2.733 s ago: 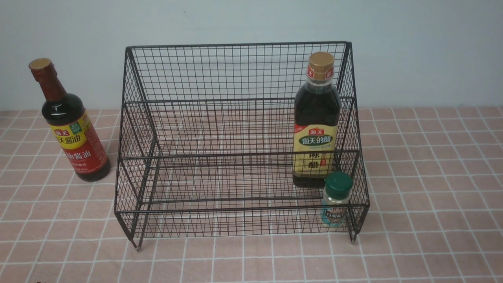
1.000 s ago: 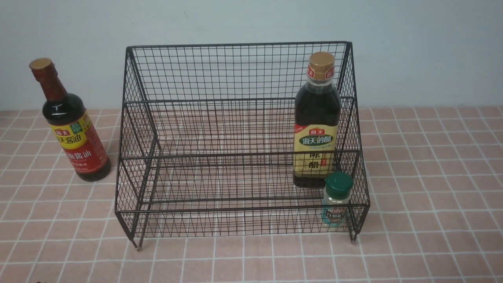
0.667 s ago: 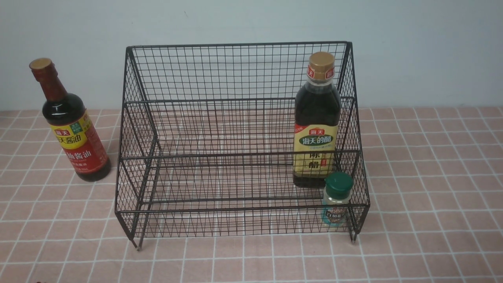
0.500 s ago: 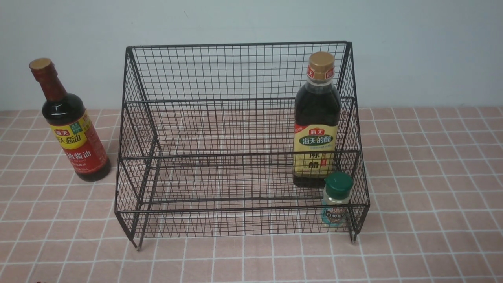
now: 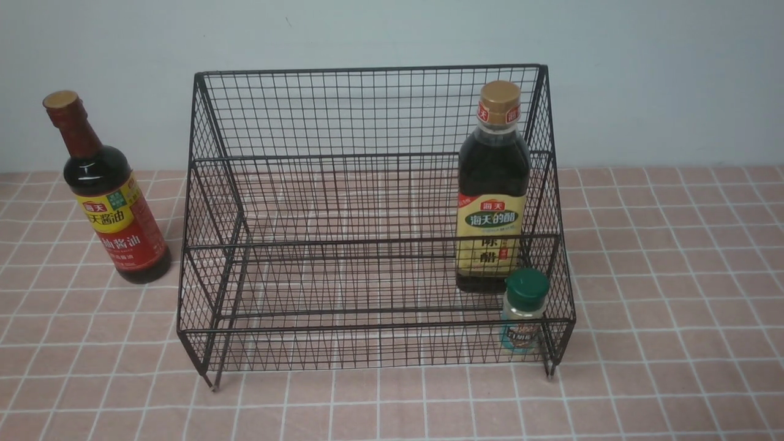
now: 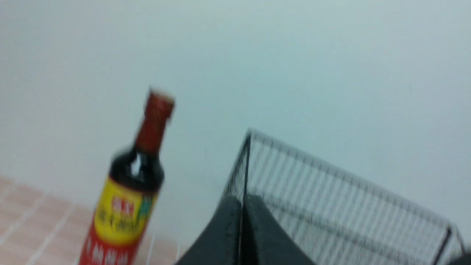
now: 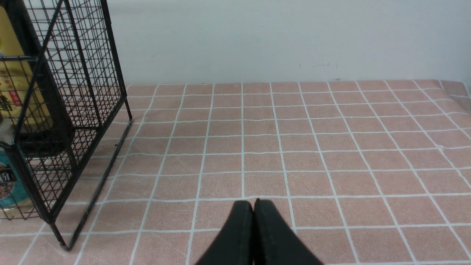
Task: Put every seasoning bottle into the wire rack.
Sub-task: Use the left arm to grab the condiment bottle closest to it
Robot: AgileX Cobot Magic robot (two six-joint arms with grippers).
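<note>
Left end effector (image 6: 242,200): jaws pressed together, nothing between them. Its wrist picture is blurred. Not seen in the front view.

- Straight past its tips: the top left corner of the wire rack (image 5: 367,68).
- Ahead of it and, going by the front view, off toward the robot's left of that corner: the round bottle (image 5: 113,208). It has a red neck and a red-yellow label and stands on the tabletop (image 5: 674,275) just beside the rack's left end wall, not touching it. Long axis upright, neck uppermost. It is the only bottle outside the rack.

Right end effector (image 7: 254,203): jaws also closed, empty, low over bare tabletop, with the rack's right end off to one side.

- Behind that mesh: the square bottle (image 5: 493,202) on the rear tier at the right end, and the shaker (image 5: 522,312) on the front tier just before it. Both are already stowed.

Judgement: the left arm is the nearer, since the whole rack lies between the right arm and the round bottle. The jaws would have to part first. A side-on grasp across the upright neck looks right, then a lift over the rack's front rail into the free left part.
</note>
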